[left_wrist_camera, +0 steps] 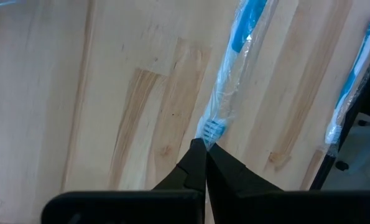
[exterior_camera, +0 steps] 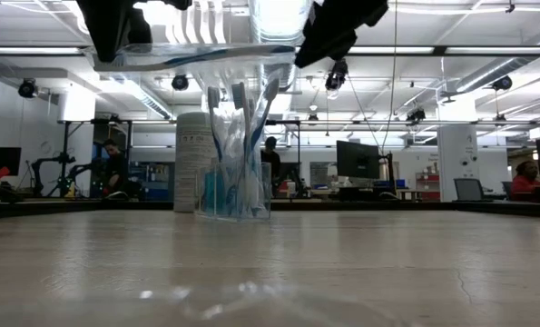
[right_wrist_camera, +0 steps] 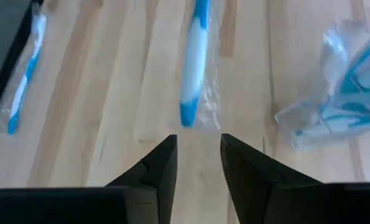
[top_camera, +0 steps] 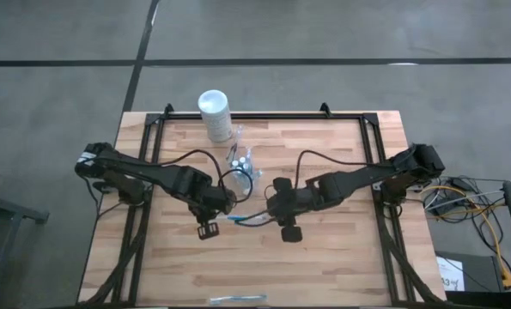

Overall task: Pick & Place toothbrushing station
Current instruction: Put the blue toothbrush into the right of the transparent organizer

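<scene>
While its two dark fingers are pressed together on the bristle end of a wrapped toothbrush (left_wrist_camera: 231,81), the left gripper (left_wrist_camera: 203,155) holds that blue-and-white brush out over the wood, apparently so that the other arm can take its free end. Opposite it, the right gripper (right_wrist_camera: 197,149) faces the blue handle tip with its fingers apart and a clear gap between them; nothing is held there, and the tip lies just ahead of the gap rather than inside it. In the high view both grippers meet near the middle of the table (top_camera: 324,257), the brush bridging the short space between them.

Just beyond the grippers, toward the far edge, the toothbrushing station (top_camera: 242,161) stands upright on the wood: a small clear plastic holder already carrying several brushes, heads up as the low view shows. It is touched by neither gripper. Behind it, close by, is the taller white cylindrical container (top_camera: 214,114) with a round lid.

One more wrapped toothbrush (top_camera: 238,299) lies at the near edge, well apart from everything else, probably waiting its turn.
</scene>
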